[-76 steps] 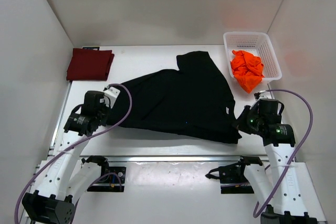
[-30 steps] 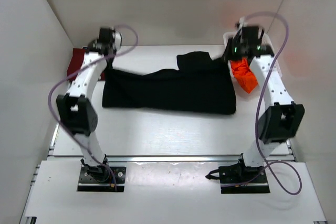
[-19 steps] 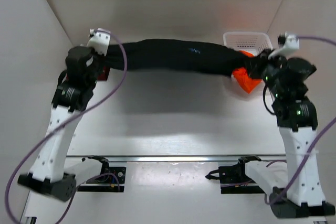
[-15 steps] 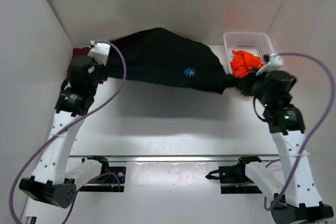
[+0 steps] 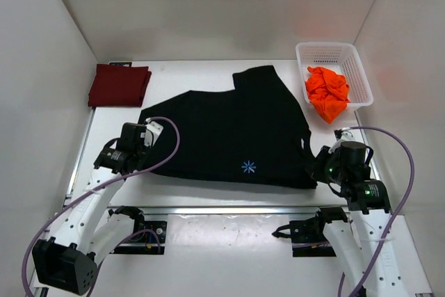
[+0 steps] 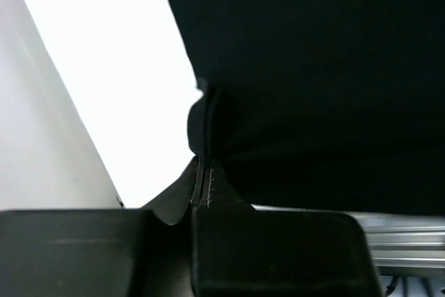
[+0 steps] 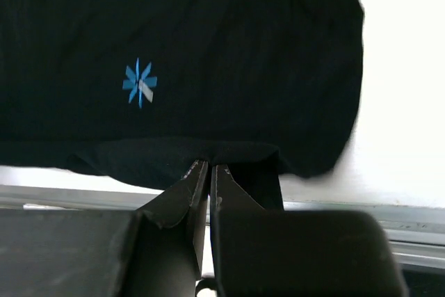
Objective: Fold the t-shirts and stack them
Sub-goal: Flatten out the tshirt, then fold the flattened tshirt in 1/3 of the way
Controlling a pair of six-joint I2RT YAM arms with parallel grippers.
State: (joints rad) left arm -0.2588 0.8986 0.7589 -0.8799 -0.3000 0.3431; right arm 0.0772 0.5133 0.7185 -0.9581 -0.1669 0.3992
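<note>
Okay, nearest first. Left gripper (image 6: 201, 172) is pinched together on the near-left hem corner of the black shirt (image 5: 236, 130); a small fold of cloth stands up between the jaws. Right gripper (image 7: 208, 172) is likewise clamped on the near-right hem, with a tuck of hem caught in it. Both are raised above the near edge of the table (image 5: 195, 74).

The black shirt lies spread across mid-table, blue print (image 5: 248, 166) up, near hem just beside the front rail. It is skewed: the right side reaches farther than the left, and one part juts toward the far edge. Looks like the lay-flat step, fold not yet started.

Far left, the red shirt (image 5: 118, 85) is already folded, apart from the black one. Far right, the orange shirt (image 5: 327, 92) sits crumpled in the basket (image 5: 366, 88), spilling over its near rim.

Risks, as I judge them:
- Any more pull toward the near side could drag the hem off the table edge.
- Opening the jaws on bunched corners would leave puckers.
- Cloth may cling to a jaw and lift on retreat.
- Folding from this skewed lay gives a crooked fold.
- A wide right-arm swing could snag the overhanging orange shirt.
</note>
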